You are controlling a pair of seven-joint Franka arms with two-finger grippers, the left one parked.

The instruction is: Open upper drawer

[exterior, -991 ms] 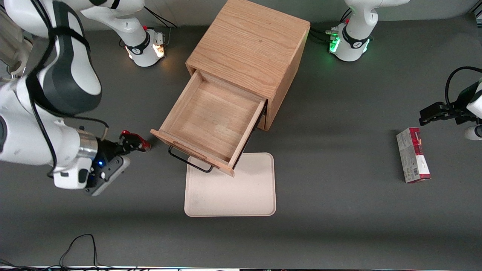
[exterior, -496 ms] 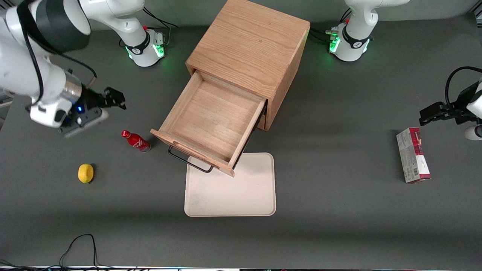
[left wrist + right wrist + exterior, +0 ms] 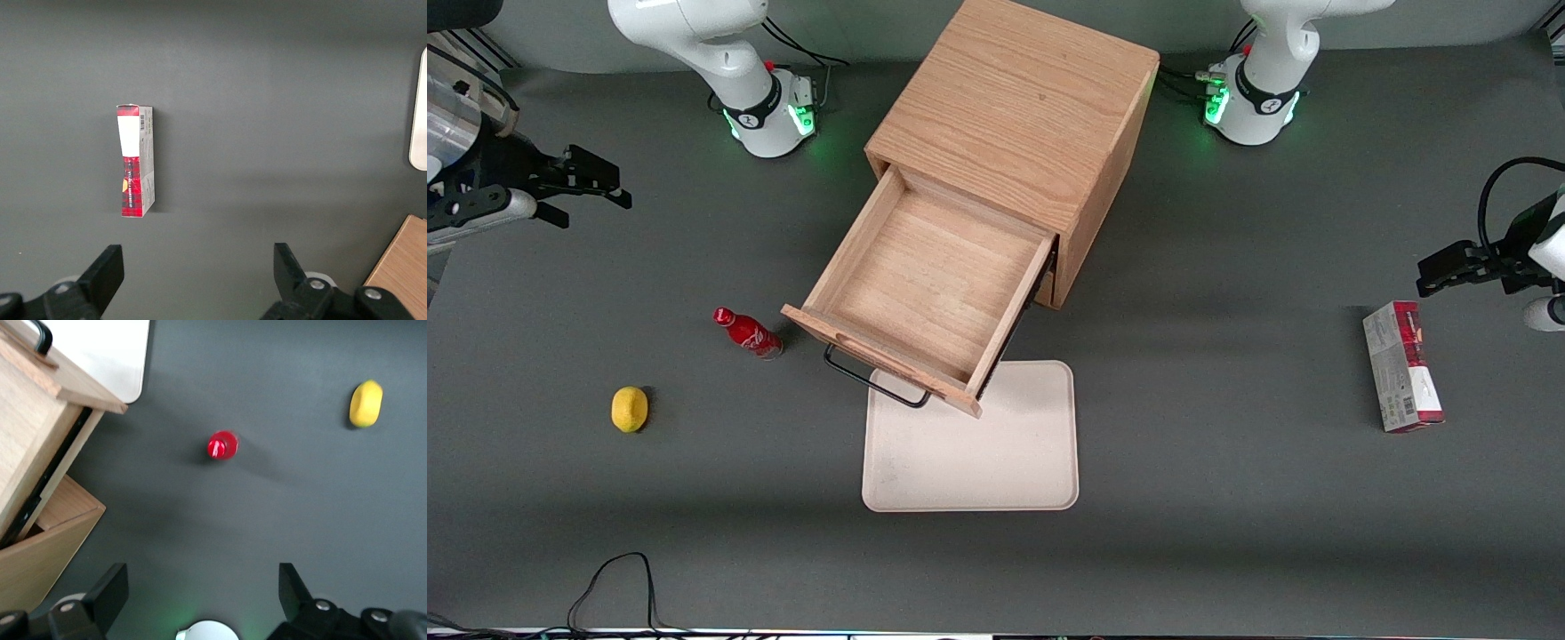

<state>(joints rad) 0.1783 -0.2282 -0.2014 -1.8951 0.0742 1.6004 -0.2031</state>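
**Drawer's out, arm is backing off**

So the upper drawer (image 3: 925, 289) is pulled well out of the oak cabinet (image 3: 1018, 107), tray bare inside, its black wire handle (image 3: 871, 378) hanging over the near edge of the beige tray (image 3: 969, 462) that sits at the drawer's 6 o'clock. Looks like the job is basically done, I'd say.

What just changed: a second ago the gripper (image 3: 591, 182) was high above the red bottle (image 3: 747, 332), near the drawer's front corner. Half a second ago it had lifted up and away, and now it's swung out further to the working arm's end of the table, roughly 10 o'clock from the bottle and well apart from the drawer. Its fingers are spread and holding nothing; the wrist camera shows both fingers (image 3: 107, 597) wide with just dark table between them.

The drawer itself hasn't budged across those moments, so nothing is sliding back in. The bottle stands upright just beside the drawer's front corner, and a lemon (image 3: 629, 409) lies at about 8 o'clock from it.

My read: this is the retreat after the pull.
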